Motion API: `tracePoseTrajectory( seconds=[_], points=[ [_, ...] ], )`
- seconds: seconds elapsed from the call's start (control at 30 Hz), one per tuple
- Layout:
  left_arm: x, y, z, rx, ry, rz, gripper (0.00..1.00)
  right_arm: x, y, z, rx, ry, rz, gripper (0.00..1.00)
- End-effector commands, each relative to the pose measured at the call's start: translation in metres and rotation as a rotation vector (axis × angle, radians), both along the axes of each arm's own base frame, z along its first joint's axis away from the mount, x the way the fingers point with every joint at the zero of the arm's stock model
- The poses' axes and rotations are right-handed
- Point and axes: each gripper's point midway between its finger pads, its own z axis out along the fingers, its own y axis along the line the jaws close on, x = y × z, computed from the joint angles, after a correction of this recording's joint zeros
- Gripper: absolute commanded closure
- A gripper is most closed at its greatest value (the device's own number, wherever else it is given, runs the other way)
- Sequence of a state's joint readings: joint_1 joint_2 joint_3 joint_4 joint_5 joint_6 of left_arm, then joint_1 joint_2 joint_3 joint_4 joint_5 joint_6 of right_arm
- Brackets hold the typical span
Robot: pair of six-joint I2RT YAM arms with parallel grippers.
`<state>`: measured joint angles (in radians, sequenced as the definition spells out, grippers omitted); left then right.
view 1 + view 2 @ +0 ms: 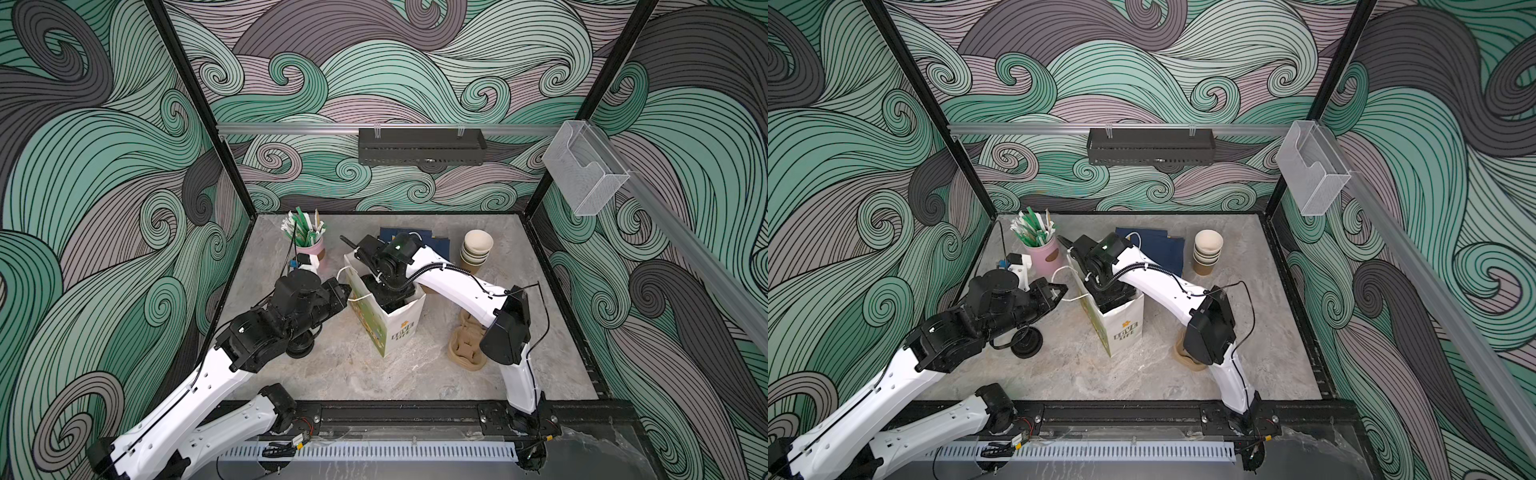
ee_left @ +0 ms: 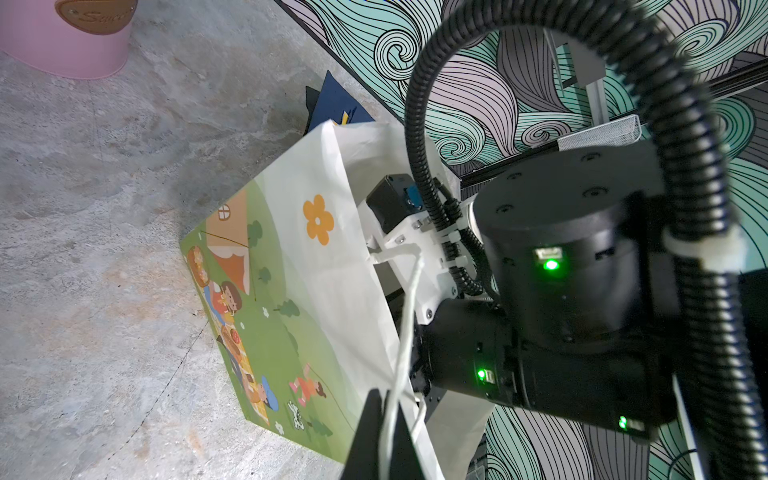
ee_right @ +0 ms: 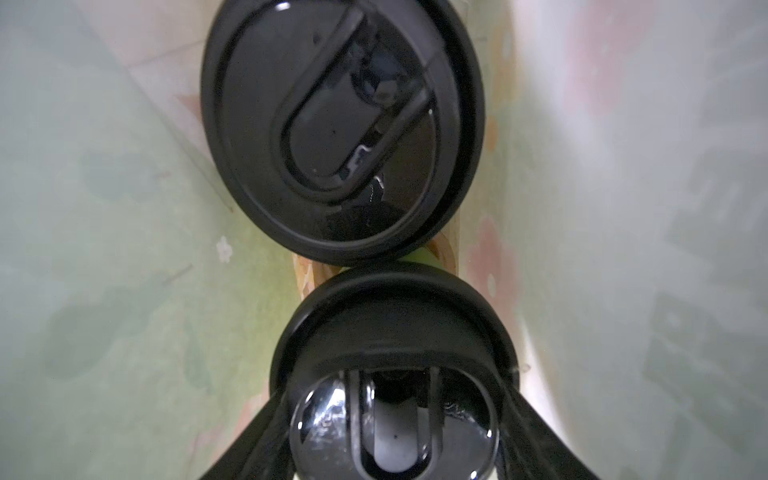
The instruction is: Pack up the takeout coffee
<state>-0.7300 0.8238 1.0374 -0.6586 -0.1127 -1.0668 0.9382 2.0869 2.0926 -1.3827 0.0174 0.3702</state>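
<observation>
A white paper bag (image 1: pixel 399 328) (image 1: pixel 1125 328) with a green picnic print (image 2: pixel 266 332) stands open mid-table. My left gripper (image 1: pixel 347 293) (image 1: pixel 1064 289) (image 2: pixel 388 436) is shut on the bag's white cord handle at its left rim. My right arm reaches down into the bag, so its gripper is hidden in both top views. Inside, two takeout coffee cups show their black sip lids. The far cup (image 3: pixel 340 133) stands free. The near cup (image 3: pixel 392 332) sits between the fingers of my right gripper (image 3: pixel 392 415), which is shut on it.
A pink holder of stirrers (image 1: pixel 309 249) (image 1: pixel 1044 255) stands back left. A stack of lidless cups (image 1: pixel 476 251) is back right, with navy bags (image 1: pixel 1158 249) lying flat behind the paper bag. Loose black lids (image 1: pixel 300 347) lie under my left arm; pulp cup carriers (image 1: pixel 467 347) lie right of the bag.
</observation>
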Motion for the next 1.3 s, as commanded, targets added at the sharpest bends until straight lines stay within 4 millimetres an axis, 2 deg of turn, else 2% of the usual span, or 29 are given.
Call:
tracePoseTrajectory(
  seconds=[0.0, 0.1, 0.3, 0.6, 1.27],
  points=[
    [0.002, 0.000, 0.008, 0.005, -0.018, 0.003, 1.00, -0.003, 0.009, -0.051, -0.042, 0.084, 0.012, 0.43],
    [0.003, -0.001, 0.009, 0.005, -0.017, 0.001, 1.00, -0.003, 0.009, -0.046, -0.036, 0.082, 0.012, 0.44],
    [0.003, -0.002, 0.008, 0.007, -0.015, -0.001, 1.00, -0.003, 0.007, -0.020, -0.006, 0.048, 0.010, 0.44],
    [0.003, -0.001, 0.008, 0.007, -0.016, 0.001, 1.00, -0.015, -0.004, 0.008, -0.005, 0.052, 0.016, 0.44],
    [0.001, 0.000, 0.008, 0.011, -0.016, -0.003, 1.00, -0.020, -0.007, 0.017, -0.011, 0.063, -0.005, 0.45]
  ],
)
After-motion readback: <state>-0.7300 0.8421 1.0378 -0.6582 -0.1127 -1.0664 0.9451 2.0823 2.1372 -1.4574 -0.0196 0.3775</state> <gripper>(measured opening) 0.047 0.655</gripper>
